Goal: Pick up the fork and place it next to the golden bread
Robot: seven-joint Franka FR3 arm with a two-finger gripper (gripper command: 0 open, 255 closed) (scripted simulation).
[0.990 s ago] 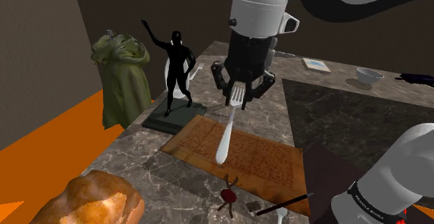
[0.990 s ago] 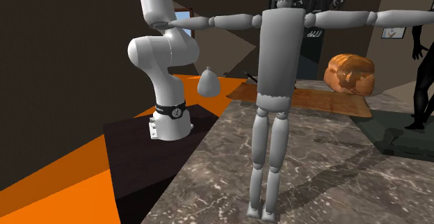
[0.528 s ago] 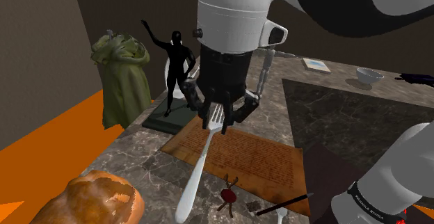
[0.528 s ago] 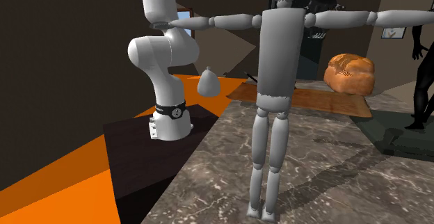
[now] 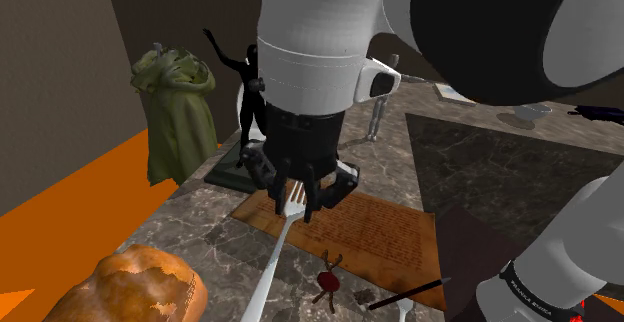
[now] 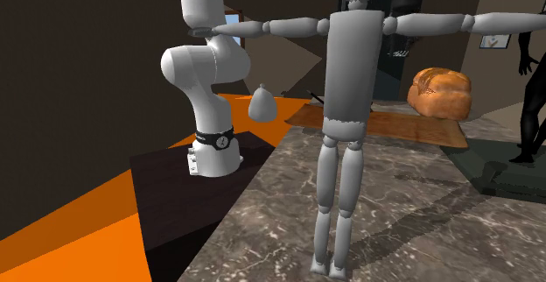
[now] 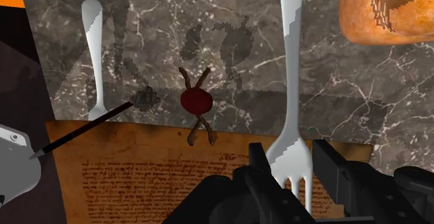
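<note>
Marble countertop (image 5: 195,225). Gripper (image 5: 298,192) fingers clasp fork (image 5: 271,265) at tines; long handle hangs toward golden bread loaf (image 5: 130,288). Risk: fork pivots in grip, or handle strikes loaf.

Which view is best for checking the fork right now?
Wrist view: the fork runs lengthwise, its tines end clasped in the tool, handle beside the bread. The shoulder view shows it slanting down from the tool, tines partly covered. In the second exterior view the grey mannequin stands in front.

The white arm (image 5: 318,40) bent steeply downward, wrist upright; its black gripper (image 5: 297,198) pointed down, fingers clamped on the fork (image 5: 270,260) near its tines.
</note>
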